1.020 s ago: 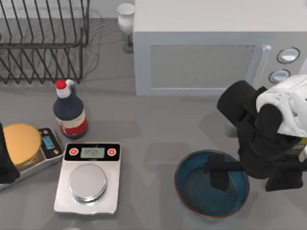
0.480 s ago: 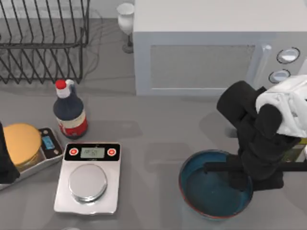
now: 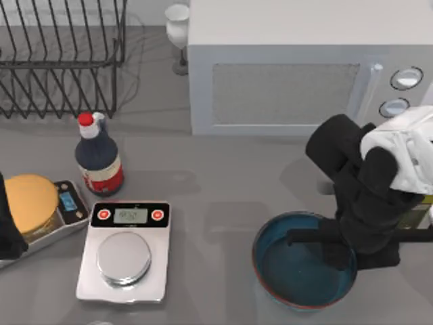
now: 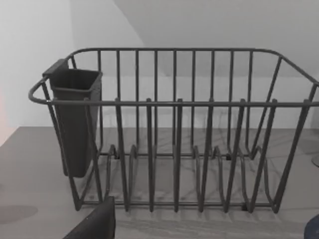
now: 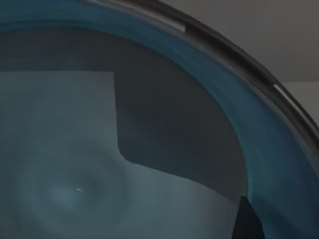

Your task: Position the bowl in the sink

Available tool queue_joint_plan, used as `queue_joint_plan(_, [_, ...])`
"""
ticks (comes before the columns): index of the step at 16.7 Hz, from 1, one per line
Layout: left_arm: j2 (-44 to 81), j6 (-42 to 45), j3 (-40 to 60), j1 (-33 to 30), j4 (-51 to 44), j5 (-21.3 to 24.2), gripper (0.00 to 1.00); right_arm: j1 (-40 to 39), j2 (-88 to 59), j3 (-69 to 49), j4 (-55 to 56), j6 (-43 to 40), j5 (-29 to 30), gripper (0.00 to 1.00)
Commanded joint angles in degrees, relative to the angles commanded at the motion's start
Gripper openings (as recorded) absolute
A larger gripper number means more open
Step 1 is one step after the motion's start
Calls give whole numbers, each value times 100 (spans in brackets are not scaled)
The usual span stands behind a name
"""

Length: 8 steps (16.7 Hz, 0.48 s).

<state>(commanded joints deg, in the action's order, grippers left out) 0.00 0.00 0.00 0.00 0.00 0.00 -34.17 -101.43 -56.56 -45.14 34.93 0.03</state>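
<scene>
The wide, shallow, glossy teal bowl with reddish-brown rim [image 3: 304, 261] sits near the grey tabletop's [image 3: 216, 196] front right corner. The right gripper [image 3: 335, 252] is at its right rim; finger spread cannot be told. Judged rigid, slick, breakable: grip the rim wall. The left arm is parked at the left edge.

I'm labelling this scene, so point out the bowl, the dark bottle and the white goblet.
bowl [image 3: 287, 274], top view, on its teal inside floor.
dark bottle [image 3: 99, 161], top view, on its dark body below the red cap.
white goblet [image 3: 177, 15], top view, on its cup.
</scene>
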Motion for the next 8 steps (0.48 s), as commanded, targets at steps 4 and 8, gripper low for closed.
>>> queue_joint_plan(4, [0, 0, 0, 0, 0, 0, 100, -39, 37, -214, -229, 11, -9, 0])
queue_joint_plan(8, [0, 0, 0, 0, 0, 0, 100, -39, 255, -1085, -1367, 17, -1, 0])
